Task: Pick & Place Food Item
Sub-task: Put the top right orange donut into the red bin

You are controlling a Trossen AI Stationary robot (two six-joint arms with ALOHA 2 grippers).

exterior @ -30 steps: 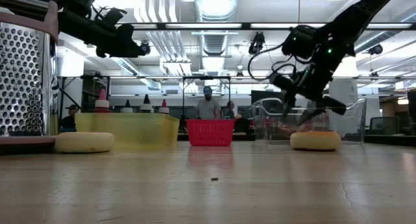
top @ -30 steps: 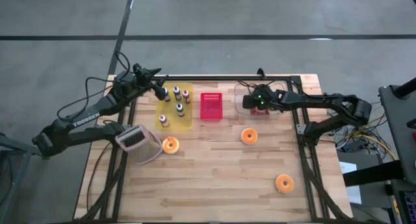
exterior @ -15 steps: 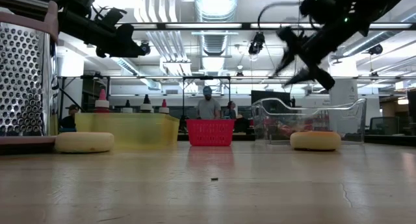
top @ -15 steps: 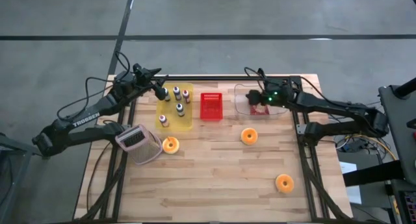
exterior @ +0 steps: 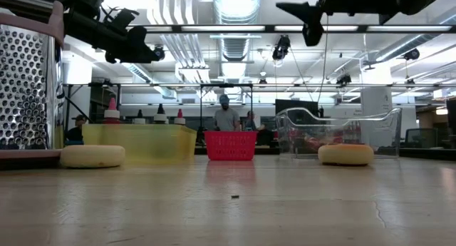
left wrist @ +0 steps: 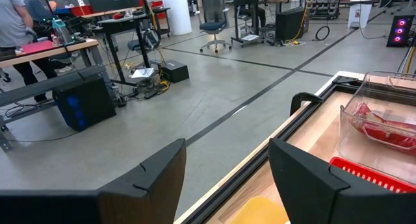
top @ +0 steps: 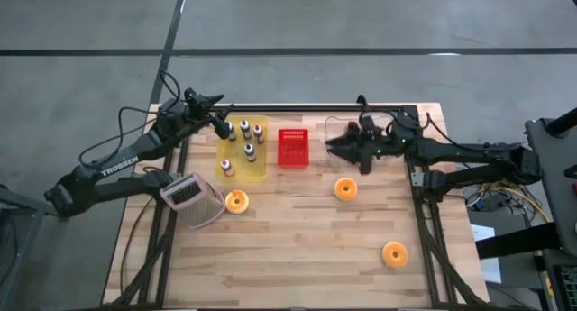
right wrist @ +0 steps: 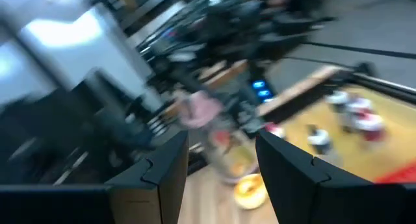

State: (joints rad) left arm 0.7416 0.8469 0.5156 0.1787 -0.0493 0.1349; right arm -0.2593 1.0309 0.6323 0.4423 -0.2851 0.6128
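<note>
A clear container (exterior: pixel 342 132) stands at the table's far right with red food (exterior: pixel 317 141) lying inside; the left wrist view shows that food (left wrist: pixel 383 123) too. My right gripper (top: pixel 332 147) hovers high above the container, level and pointing toward the table's left. It shows near the top of the low view (exterior: pixel 299 19). Its fingers (right wrist: pixel 221 146) stand open with nothing between them. My left gripper (top: pixel 221 128) waits open and empty at the far left, above the yellow tray (top: pixel 243 153), and shows in its own wrist view (left wrist: pixel 227 165).
A red basket (top: pixel 291 147) stands between the yellow tray of small bottles and the container. Three orange donuts lie on the wood: one (top: pixel 236 201) beside the metal grater (top: pixel 191 199), one (top: pixel 344 189) near the container, one (top: pixel 394 253) at the near right.
My right gripper has risen out of the clear container to well above it. It has swung from pointing down to level, rolled, and shifted a little toward the red basket. Nothing has come up with it. The left arm has kept still.
</note>
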